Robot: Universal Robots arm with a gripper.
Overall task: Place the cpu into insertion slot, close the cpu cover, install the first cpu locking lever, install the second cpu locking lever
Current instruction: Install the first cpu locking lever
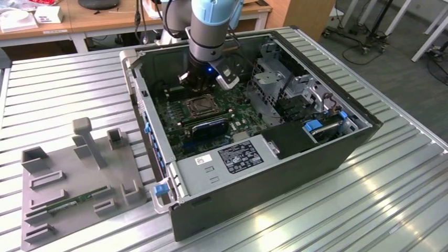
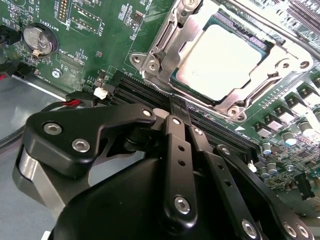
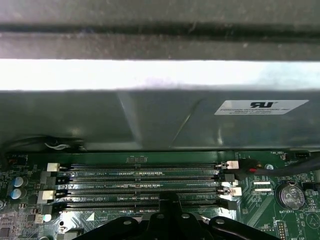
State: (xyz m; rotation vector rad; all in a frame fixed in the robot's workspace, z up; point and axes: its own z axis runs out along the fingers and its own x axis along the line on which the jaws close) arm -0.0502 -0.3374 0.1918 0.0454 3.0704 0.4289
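The pincer [image 2: 174, 107] is narrow, its black fingers drawn together with nothing between them. Its tip hangs low over the long black memory slots [image 2: 145, 92] of the green motherboard [image 2: 115, 30]. These slots lie crosswise under the tip, between it and the task's parts.

Just past the slots from the tip, the cpu [image 2: 222, 62] lies flat in the insertion slot [image 2: 150, 62], pale metal face up. It is square, so no side is longer, and its edges run parallel to the slot's silver rim. The cpu cover [image 2: 272, 75] lies down around it, with the chip's face showing through the window. I cannot tell whether the locking levers are latched.

Off to one side of the pincer sit a coin battery [image 2: 37, 40] and a red-and-black cable [image 2: 75, 102]. To the right of the cpu stands a row of small capacitors [image 2: 287, 137].

The first wrist view faces the other way. Beyond the pincer [image 3: 172, 200] come the memory slots [image 3: 140, 187], then the grey case wall [image 3: 150, 120] rising close behind them, with the battery [image 3: 289, 195] to the side.

The exterior view shows the arm reaching down into the open computer case [image 1: 280, 178], which lies on a slatted metal desk [image 1: 392, 199]. There the pincer [image 1: 199, 83] hangs just beside the cpu [image 1: 199, 106]. A grey fixture tray [image 1: 77, 178] lies well apart from it, outside the case.
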